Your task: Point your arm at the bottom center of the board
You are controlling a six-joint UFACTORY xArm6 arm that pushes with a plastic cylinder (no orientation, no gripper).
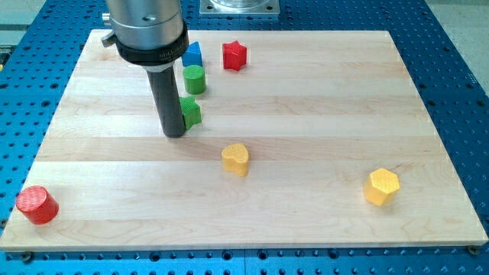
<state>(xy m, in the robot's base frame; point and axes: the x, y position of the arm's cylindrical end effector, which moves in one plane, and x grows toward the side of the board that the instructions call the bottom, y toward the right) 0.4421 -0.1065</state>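
My tip rests on the wooden board, left of centre. It sits just left of a small green block, touching or nearly touching it. A green cylinder stands above that block. A blue block shows partly behind the arm's body. A red star-shaped block lies near the view's top. A yellow block lies below and right of the tip. A yellow hexagonal block lies at the lower right. A red cylinder stands at the lower left corner.
The board lies on a blue perforated table. A metal mount shows at the view's top edge. The arm's grey body covers part of the board's upper left.
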